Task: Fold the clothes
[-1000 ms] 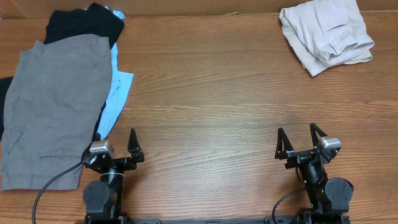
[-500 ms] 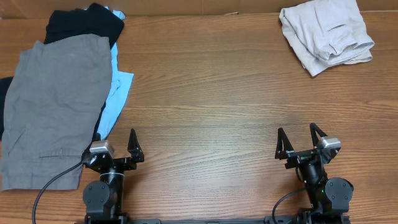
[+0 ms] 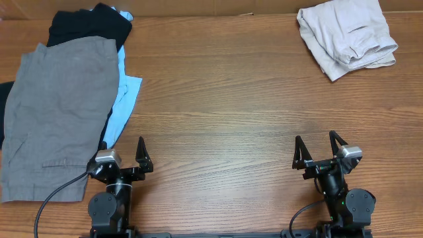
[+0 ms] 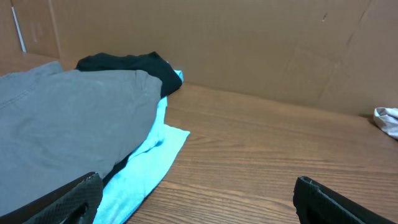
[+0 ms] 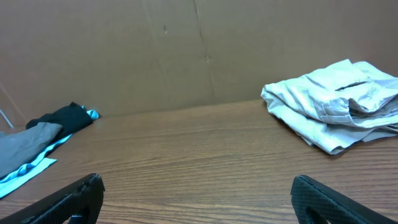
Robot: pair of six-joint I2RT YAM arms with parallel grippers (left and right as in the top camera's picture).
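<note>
A pile of clothes lies at the table's left: grey shorts point(image 3: 56, 112) spread on top, a light blue garment point(image 3: 124, 99) under them, a black garment point(image 3: 89, 23) at the back. They also show in the left wrist view, grey shorts point(image 4: 62, 118), blue garment point(image 4: 146, 165), black garment point(image 4: 140, 65). A folded beige garment point(image 3: 347, 36) lies at the back right, seen also in the right wrist view point(image 5: 339, 112). My left gripper point(image 3: 123, 157) is open and empty at the front left, beside the pile's edge. My right gripper point(image 3: 317, 151) is open and empty at the front right.
A brown cardboard wall point(image 4: 249, 43) stands along the table's back edge. Bare wooden tabletop point(image 3: 225, 112) lies between the pile and the beige garment. A black cable point(image 3: 56, 198) runs from the left gripper.
</note>
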